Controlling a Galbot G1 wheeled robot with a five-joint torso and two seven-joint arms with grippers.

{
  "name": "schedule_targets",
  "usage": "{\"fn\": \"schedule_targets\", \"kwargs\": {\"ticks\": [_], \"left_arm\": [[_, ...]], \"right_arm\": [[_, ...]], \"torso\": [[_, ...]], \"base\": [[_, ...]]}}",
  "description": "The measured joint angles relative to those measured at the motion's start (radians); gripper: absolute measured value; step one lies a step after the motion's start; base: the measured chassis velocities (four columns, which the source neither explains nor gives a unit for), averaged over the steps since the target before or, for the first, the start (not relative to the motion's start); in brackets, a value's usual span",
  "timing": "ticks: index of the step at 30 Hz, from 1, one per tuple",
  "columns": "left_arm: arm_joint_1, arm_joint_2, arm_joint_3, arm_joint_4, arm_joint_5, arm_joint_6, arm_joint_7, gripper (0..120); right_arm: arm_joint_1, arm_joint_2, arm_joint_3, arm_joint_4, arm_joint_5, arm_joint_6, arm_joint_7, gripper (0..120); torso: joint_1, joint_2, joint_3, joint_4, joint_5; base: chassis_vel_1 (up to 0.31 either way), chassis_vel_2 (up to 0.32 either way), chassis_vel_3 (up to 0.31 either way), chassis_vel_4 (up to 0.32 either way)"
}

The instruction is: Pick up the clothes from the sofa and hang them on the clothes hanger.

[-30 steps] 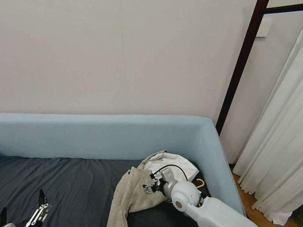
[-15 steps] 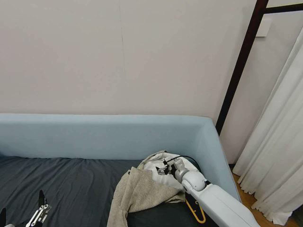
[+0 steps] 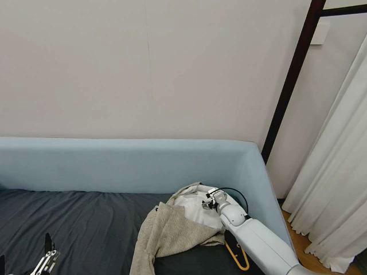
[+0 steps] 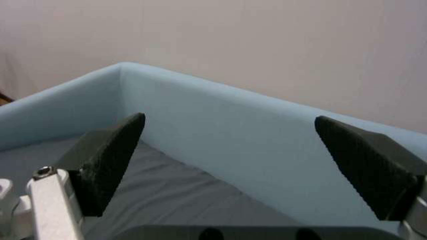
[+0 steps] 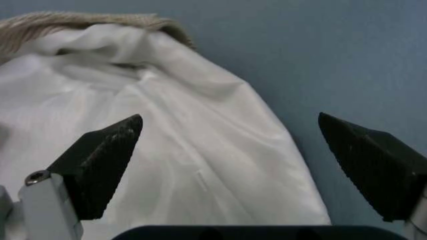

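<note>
Left gripper [image 4: 228, 125]: parked low over the sofa [image 3: 86, 220] seat at far left, jaws wide apart, empty. Clothes [image 3: 172, 226]: a beige knit [image 3: 163, 235] and a white garment [image 5: 167, 150] lie heaped in the sofa's right corner, beside a yellow hanger [image 3: 238, 255]. Right gripper [image 3: 210, 198]: poised over the white garment, jaws spread wide, nothing gripped. Status: no item lifted. Grasping, lifting and hanging on the dark rack [image 3: 289, 80] at right are all yet to be done.
</note>
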Motion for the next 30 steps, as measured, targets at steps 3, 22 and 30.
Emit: {"fn": "schedule_targets", "kwargs": {"ticks": [3, 22, 30], "left_arm": [[0.0, 0.0, 0.003, 0.001, 0.004, 0.0, 0.0, 100], [0.045, 0.004, -0.001, -0.047, 0.022, -0.014, 0.0, 100], [0.059, -0.003, -0.002, -0.056, 0.029, -0.024, -0.003, 100]], "right_arm": [[0.016, 0.008, 0.116, 0.006, 0.124, -0.114, 0.033, 100], [-0.006, -0.02, 0.253, -0.295, -0.066, 0.225, -0.423, 100], [0.009, 0.008, 0.246, -0.311, -0.087, 0.207, -0.373, 100]], "torso": [[0.0, 0.0, 0.0, 0.0002, -0.0002], [0.0, 0.0, 0.0, 0.0, 0.0001], [0.0, 0.0, 0.0, 0.0002, 0.0]], "base": [[0.0, 0.0, 0.0, 0.0], [0.0, 0.0, 0.0, 0.0], [0.0, 0.0, 0.0, 0.0]]}}
